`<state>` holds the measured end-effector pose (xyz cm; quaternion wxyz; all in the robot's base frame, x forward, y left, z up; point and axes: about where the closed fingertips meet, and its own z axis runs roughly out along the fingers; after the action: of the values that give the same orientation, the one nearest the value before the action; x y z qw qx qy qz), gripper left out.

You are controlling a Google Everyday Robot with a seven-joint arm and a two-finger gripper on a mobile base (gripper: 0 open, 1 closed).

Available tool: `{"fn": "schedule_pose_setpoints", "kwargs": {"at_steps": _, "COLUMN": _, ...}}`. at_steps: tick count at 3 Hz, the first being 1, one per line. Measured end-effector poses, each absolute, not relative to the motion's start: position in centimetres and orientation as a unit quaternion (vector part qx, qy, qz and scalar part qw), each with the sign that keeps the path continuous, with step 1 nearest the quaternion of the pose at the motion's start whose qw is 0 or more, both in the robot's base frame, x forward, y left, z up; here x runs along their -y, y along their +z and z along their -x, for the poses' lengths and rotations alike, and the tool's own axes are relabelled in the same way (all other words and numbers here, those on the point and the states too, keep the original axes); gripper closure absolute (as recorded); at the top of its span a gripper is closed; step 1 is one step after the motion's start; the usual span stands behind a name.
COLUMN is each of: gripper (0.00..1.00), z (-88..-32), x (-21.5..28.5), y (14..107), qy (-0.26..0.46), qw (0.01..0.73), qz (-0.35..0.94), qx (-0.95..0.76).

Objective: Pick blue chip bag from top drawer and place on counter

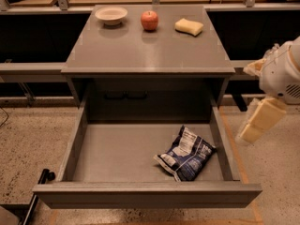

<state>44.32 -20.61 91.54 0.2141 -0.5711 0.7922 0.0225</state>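
**Bag was sitting in the drawer, arm hadn't gone in yet**

So at this moment the job was basically at square one. The blue chip bag point(186, 153) was lying flat on the floor of the top drawer point(145, 193), over in the front right part, close to the right wall with one corner nearly touching it. The drawer was pulled all the way out, so nothing needed opening.

The gripper point(259, 123) was hanging off to the right, outside the drawer and beyond its right wall, higher than the bag and well apart from it. It wasn't holding anything. It was set wide open.

Up on the counter point(145, 50) there was a white bowl point(111, 15), an apple point(149, 20) and a yellow sponge point(189, 26), all lined up along the back edge. The front stretch of it was bare, so that looked like the obvious drop spot.

My read: the step in hand was the reach. The next move would call for swinging left over the right wall, coming down on the bag from above, and pinching the crumpled foil without clipping that wall. Foil is slippery, so a grab across the puffy middle seemed safer than at an edge.
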Motion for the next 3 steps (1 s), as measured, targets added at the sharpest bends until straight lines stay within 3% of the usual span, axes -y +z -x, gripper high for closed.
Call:
{"fn": "schedule_pose_setpoints", "kwargs": {"at_steps": 2, "gripper": 0.0, "z": -44.9, "x": 20.5, "y": 91.5, "qy": 0.018, "qw": 0.229, "qz": 0.564, "qx": -0.793}}
{"fn": "schedule_pose_setpoints", "kwargs": {"at_steps": 3, "gripper": 0.0, "z": -45.6, "x": 18.9, "y": 89.5, "qy": 0.05, "qw": 0.24, "qz": 0.554, "qx": -0.795}}
